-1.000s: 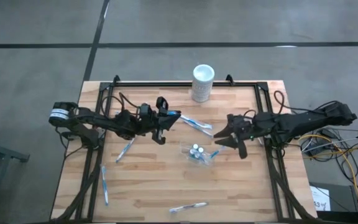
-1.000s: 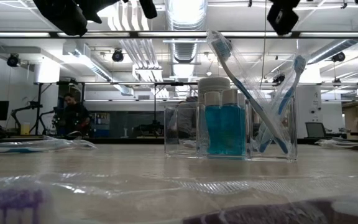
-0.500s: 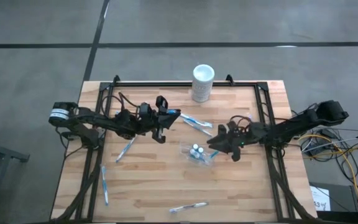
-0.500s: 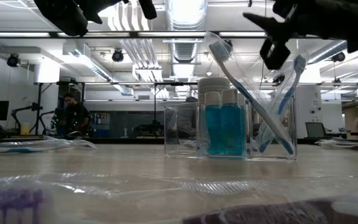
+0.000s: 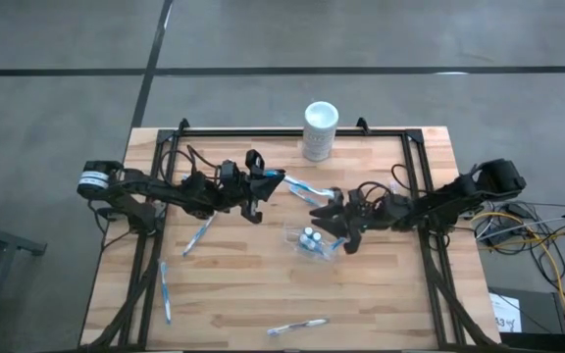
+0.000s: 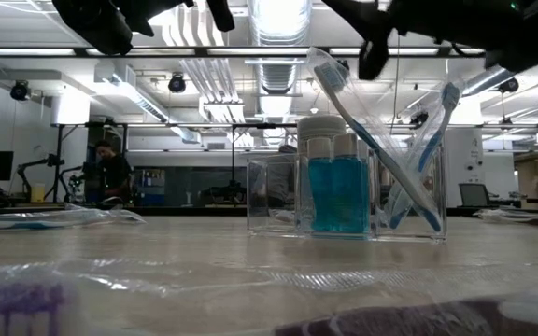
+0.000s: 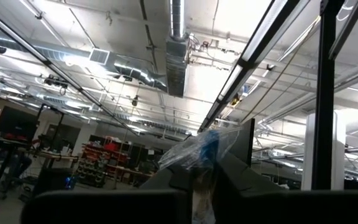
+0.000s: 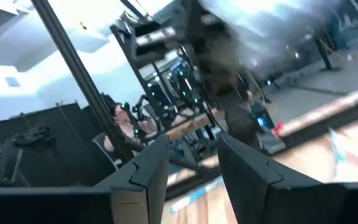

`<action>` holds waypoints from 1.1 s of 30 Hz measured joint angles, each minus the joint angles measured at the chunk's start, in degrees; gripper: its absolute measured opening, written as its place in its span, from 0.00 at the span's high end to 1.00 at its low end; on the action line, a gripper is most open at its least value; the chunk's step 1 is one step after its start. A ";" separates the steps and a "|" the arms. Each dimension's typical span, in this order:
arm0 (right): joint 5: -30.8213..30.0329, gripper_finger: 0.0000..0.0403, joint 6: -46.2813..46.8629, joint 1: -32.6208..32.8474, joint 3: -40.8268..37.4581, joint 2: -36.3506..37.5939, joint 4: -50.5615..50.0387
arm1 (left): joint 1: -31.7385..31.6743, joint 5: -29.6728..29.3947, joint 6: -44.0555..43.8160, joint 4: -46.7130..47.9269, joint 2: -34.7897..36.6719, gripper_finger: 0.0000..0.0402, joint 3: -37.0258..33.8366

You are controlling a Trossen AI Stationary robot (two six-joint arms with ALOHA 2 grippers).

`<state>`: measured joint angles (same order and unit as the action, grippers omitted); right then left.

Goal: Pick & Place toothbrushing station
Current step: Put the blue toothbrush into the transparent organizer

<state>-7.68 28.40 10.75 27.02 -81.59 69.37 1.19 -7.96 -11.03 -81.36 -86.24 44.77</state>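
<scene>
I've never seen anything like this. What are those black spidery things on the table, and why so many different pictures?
They are two robot arms, each ending in a two-finger gripper. One picture looks straight down, one looks level across the wooden table, and two come from cameras on the arms' wrists. The left gripper is shut on a wrapped toothbrush, raised above the table. The right gripper, fingers apart and holding nothing, is above a clear organizer holding blue-filled bottles and toothbrushes. More wrapped toothbrushes lie scattered about, and a white cylinder stands at the far edge.
</scene>
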 joint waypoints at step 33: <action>-10.75 0.67 -3.04 0.12 -0.04 4.20 -0.96 | 0.00 -0.06 -1.92 0.37 0.00 0.93 -0.09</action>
<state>-18.44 25.37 10.87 26.98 -77.38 68.41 1.19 -8.02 -12.95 -80.99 -86.24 44.69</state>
